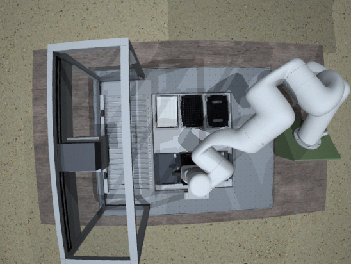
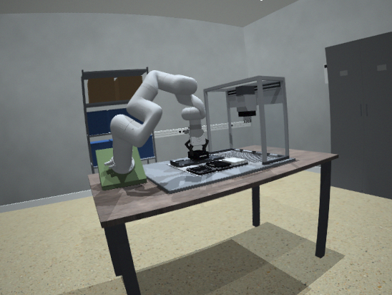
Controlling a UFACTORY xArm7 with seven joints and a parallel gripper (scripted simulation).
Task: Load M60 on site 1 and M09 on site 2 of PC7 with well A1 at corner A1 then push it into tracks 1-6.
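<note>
My gripper [image 2: 197, 148] is shut on M09 [image 2: 197, 155], a black deep-well block, and holds it low over the middle site of the carrier PC7 [image 1: 193, 171]. The carrier is a dark flat tray on the apron in front of the rails, also seen in the side view [image 2: 186, 162]. From above, my wrist hides most of the block [image 1: 187, 160] and the carrier's site nearest the arm. Nest S1 [image 1: 218, 111] stands empty. M06 [image 1: 192, 111], a black 96-well plate, sits in S2. M60 [image 1: 166, 111], a white plate, sits in S3.
The loading rails [image 1: 126, 141] lie under the instrument's metal frame [image 1: 91, 147], left of the carrier. A dark pipetting head [image 1: 81, 156] hangs inside the frame. The arm's green base [image 1: 304, 145] is at the right.
</note>
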